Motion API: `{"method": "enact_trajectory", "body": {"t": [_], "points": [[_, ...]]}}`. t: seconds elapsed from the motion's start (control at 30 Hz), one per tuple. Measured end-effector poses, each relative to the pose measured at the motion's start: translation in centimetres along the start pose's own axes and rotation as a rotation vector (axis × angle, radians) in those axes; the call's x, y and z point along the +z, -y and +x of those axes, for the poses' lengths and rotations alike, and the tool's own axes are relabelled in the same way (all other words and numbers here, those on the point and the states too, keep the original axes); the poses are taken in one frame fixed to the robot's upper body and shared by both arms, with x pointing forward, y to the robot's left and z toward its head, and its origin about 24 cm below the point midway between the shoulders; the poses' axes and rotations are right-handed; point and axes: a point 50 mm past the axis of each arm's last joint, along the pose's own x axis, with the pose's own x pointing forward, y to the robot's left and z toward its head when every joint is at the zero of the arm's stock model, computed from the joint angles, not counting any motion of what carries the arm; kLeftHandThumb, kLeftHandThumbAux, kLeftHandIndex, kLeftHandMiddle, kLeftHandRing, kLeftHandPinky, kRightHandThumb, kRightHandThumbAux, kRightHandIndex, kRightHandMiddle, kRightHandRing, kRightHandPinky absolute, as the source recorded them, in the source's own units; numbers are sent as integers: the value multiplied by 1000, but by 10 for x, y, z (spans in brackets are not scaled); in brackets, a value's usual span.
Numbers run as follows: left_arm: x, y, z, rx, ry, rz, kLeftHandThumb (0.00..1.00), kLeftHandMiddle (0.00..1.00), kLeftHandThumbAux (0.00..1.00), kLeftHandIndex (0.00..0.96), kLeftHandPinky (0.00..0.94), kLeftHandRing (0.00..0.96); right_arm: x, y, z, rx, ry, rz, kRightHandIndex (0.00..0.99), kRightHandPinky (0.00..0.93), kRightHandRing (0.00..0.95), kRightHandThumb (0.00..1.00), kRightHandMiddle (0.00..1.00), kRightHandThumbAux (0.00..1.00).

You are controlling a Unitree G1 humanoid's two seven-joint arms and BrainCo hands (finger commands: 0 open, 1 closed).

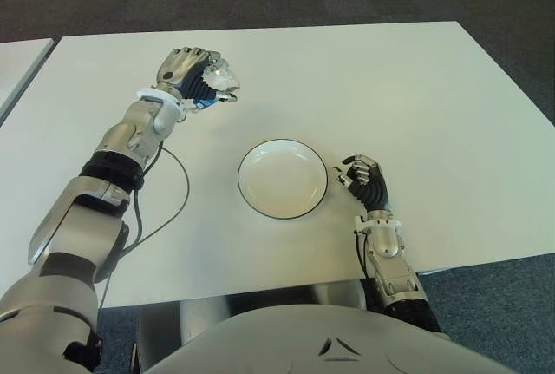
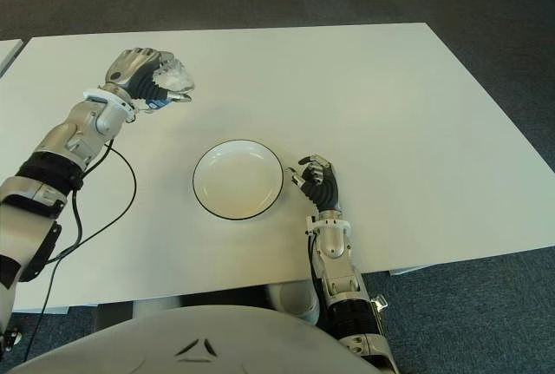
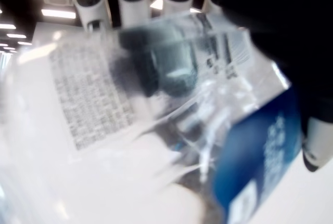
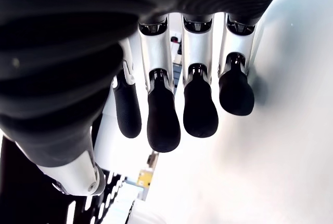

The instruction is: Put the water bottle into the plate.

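Observation:
My left hand (image 1: 192, 77) is shut on a clear water bottle (image 1: 218, 79) with a blue label, held above the table at the far left. The left wrist view is filled by the bottle (image 3: 171, 109) and its blue label. A white plate (image 1: 283, 179) with a dark rim lies near the table's front middle, to the right of and nearer than the bottle. It holds nothing. My right hand (image 1: 364, 181) shows just right of the plate, fingers (image 4: 164, 117) relaxed and holding nothing.
The white table (image 1: 416, 96) stretches wide to the right and back. A black cable (image 1: 173, 205) loops over the table beside my left arm. Another table's edge (image 1: 17, 62) shows at the far left. Dark carpet surrounds the tables.

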Motion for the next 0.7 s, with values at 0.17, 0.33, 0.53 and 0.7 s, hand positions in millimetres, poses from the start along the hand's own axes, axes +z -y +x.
{"method": "enact_trajectory", "body": {"t": [0.17,0.33,0.53,0.7], "points": [[15,-2,-2,16,65,0,852,544,669,398,849,868,0,0,0,0,0,-1,436,727,733,704,737,730],[25,-3,-3,31,103,-1,852,544,668,398,849,866,0,0,0,-1,-1,-1,436,725,729,705,733,730],[42,-2,-5,22,168,-16,852,545,668,399,851,865,0,0,0,-5,-1,-1,436,726,732,705,736,730],[58,2,-5,-14,225,-31,852,548,668,400,855,862,0,0,0,-5,-2,1,436,726,733,705,735,730]]}}
